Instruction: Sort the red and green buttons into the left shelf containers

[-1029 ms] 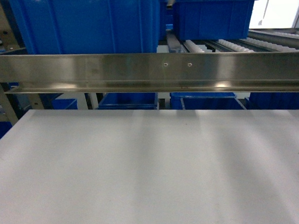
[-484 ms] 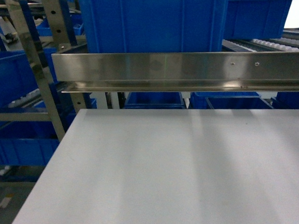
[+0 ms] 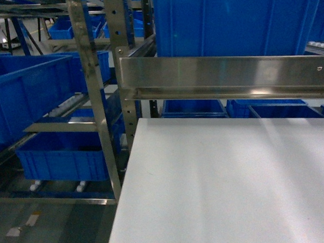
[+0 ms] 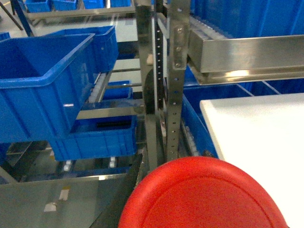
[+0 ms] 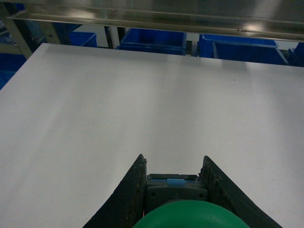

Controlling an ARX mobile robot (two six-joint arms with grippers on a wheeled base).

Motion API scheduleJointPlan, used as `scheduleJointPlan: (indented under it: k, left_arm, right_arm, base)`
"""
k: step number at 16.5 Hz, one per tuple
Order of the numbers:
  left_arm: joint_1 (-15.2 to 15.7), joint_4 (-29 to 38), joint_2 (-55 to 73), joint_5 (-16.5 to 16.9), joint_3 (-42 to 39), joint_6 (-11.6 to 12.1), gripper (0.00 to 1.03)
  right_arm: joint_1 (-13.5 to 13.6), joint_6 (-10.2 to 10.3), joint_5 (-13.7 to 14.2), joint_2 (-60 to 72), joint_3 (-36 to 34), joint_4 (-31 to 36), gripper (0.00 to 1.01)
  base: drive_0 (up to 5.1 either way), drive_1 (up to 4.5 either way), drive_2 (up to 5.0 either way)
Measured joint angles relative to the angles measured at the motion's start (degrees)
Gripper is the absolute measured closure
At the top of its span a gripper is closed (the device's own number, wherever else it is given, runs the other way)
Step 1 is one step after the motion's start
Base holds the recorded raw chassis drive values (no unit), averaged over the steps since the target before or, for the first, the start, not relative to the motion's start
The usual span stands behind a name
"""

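Observation:
The red button [image 4: 204, 199] fills the bottom of the left wrist view, its cap close to the camera. My left gripper [image 4: 190, 166] is shut on it; only one dark finger [image 4: 121, 202] shows beside the cap. My right gripper [image 5: 173, 164] is shut on the green button [image 5: 190, 216], whose black block base sits between both fingers over the white table [image 5: 142, 95]. The left shelf containers are large blue tubs: an upper one [image 3: 26, 95] [image 4: 42, 90] and a lower one [image 3: 61, 155] [image 4: 92, 140]. Neither gripper appears in the head view.
Perforated steel uprights [image 3: 94, 103] [image 4: 175, 80] stand between the tubs and the table's left edge. A steel rail [image 3: 224, 75] crosses above the table's far side, with a big blue tub [image 3: 233, 21] on top and more blue bins [image 3: 193, 106] below. Grey floor [image 3: 48, 223] lies beneath the shelf.
The head view has swung left: the rail and table have slid to the right of the frame, and the left shelf with its blue tubs has come into view.

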Motion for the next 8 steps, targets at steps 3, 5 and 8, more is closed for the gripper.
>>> scheduleJointPlan:
  k: [3, 5, 8]
  left_arm:
    - [0.02, -0.02, 0.00, -0.13, 0.00, -0.02, 0.77]
    - [0.00, -0.07, 0.00, -0.09, 0.00, 0.00, 0.77]
    - [0.00, -0.15, 0.00, -0.11, 0.00, 0.00, 0.77]
  right_arm:
    - [0.00, 0.00, 0.00, 0.02, 0.00, -0.09, 0.72]
    - [0.00, 0.00, 0.00, 0.02, 0.00, -0.11, 0.72]
    - [0.00, -0.02, 0.00, 0.00, 0.00, -0.15, 0.72]
  base:
    - [-4.9, 2.46, 2.5]
    - [-4.9, 2.44, 2.4]
    - [-4.9, 2.45, 2.5]
